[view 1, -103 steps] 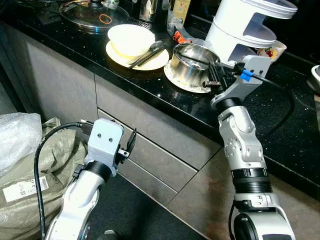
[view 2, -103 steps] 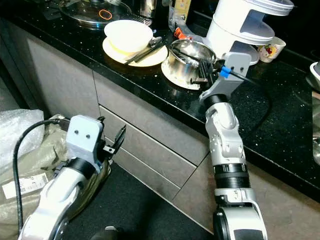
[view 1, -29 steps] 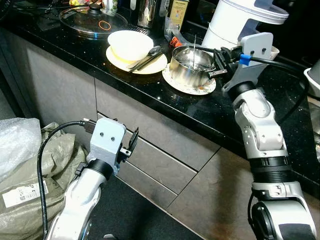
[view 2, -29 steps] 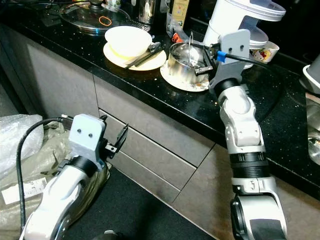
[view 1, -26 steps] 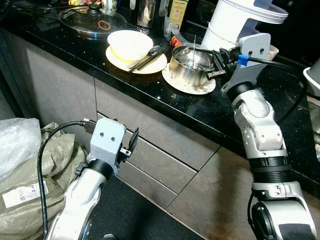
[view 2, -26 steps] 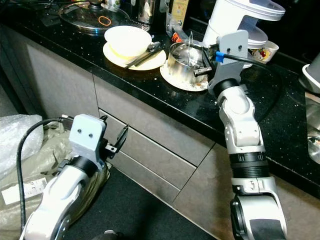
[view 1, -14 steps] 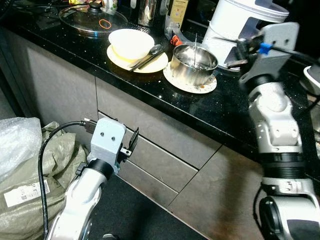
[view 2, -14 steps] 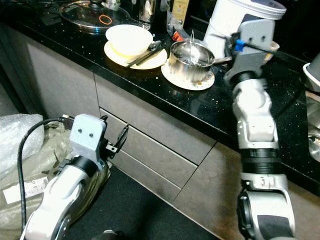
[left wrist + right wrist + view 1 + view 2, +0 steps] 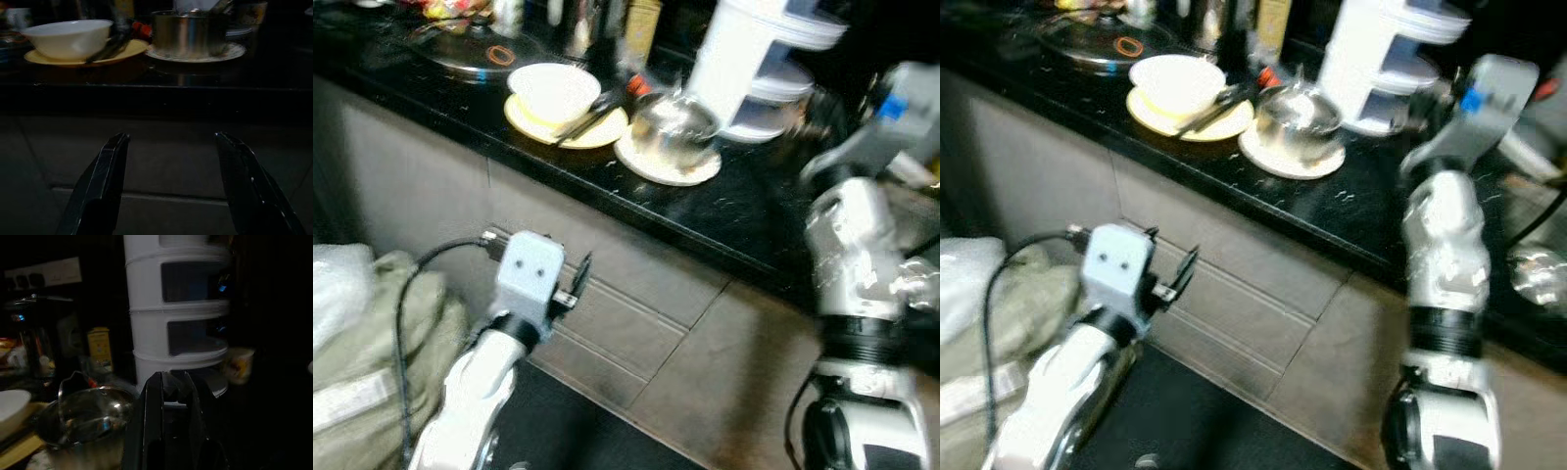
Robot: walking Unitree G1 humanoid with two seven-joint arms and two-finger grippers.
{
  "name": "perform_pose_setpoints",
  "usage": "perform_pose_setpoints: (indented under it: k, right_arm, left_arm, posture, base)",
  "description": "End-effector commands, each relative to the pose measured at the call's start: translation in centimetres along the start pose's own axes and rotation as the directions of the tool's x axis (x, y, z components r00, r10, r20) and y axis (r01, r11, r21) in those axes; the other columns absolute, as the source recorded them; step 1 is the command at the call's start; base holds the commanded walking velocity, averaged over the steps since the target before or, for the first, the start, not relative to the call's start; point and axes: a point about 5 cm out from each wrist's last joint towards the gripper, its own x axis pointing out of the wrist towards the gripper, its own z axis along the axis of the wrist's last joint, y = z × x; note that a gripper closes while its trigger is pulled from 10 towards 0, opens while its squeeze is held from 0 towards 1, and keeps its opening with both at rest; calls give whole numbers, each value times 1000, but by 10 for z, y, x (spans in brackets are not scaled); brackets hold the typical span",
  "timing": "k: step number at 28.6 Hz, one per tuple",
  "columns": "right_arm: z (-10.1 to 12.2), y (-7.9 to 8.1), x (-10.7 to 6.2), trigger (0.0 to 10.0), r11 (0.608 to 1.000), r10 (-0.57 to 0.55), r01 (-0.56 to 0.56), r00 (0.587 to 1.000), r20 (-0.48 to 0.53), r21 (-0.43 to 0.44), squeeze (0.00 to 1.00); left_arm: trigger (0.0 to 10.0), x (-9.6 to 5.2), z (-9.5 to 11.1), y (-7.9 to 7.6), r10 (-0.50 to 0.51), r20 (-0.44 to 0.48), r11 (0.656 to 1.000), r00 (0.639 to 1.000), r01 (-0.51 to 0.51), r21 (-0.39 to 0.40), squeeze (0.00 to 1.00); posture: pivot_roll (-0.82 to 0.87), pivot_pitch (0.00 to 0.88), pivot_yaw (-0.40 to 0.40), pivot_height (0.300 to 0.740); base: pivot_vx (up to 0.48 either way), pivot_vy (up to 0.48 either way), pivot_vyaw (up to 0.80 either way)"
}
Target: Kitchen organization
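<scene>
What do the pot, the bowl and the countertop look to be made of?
Pot: probably stainless steel, with a brushed silver wall that reflects its surroundings. Bowl: likely glazed ceramic, though plastic is possible; it is opaque white and smooth, with a soft sheen. Countertop: seems polished dark stone such as granite, glossy black with pale speckles.

Grey drawer fronts (image 9: 636, 323) are seen beneath the black counter (image 9: 744, 211). A greenish sack (image 9: 372, 343) with a white label is set on the dark floor (image 9: 1224, 421), beside a clear plastic bag (image 9: 955, 257).
</scene>
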Motion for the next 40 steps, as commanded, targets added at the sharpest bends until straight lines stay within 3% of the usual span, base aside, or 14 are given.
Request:
perform_pose_setpoints:
  k: [1,8,12,19,35,40]
  right_arm:
    - [-1,0,-4,10000,1000,-4,4,1000,9,10,0]
    - [-5,3,-7,10000,1000,1,-1,1000,4,5,0]
    - [-7,2,-10,10000,1000,-3,3,1000,-2,0,0]
    - [-7,6,-13,10000,1000,11,-11,1000,-2,2,0]
    - [-8,10,-15,10000,999,-12,12,1000,9,-38,0]
    - [-9,20,-18,10000,1000,16,-16,1000,-4,-9,0]
  left_arm:
    - [10000,2,0,-6,-30,8,999,1000,30,-12,0]
    - [10000,5,3,-8,-52,22,999,998,52,-8,0]
    - [10000,5,4,-10,-79,20,997,997,80,-14,0]
    - [10000,5,3,-10,-75,15,997,997,75,-32,0]
    - [10000,13,5,-11,-88,38,995,995,89,-39,0]
    - [10000,18,7,-10,-93,52,994,994,96,-45,0]
  posture:
    - [155,21,-180,740]
    - [152,20,-173,740]
    - [151,20,-172,740]
    - [146,24,-168,740]
    - [144,18,-173,740]
    - [140,14,-172,740]
  base:
    - [0,0,-800]
    - [0,0,-800]
    - [0,0,0]
    - [0,-464,0]
    - [0,0,0]
    - [0,0,-480]
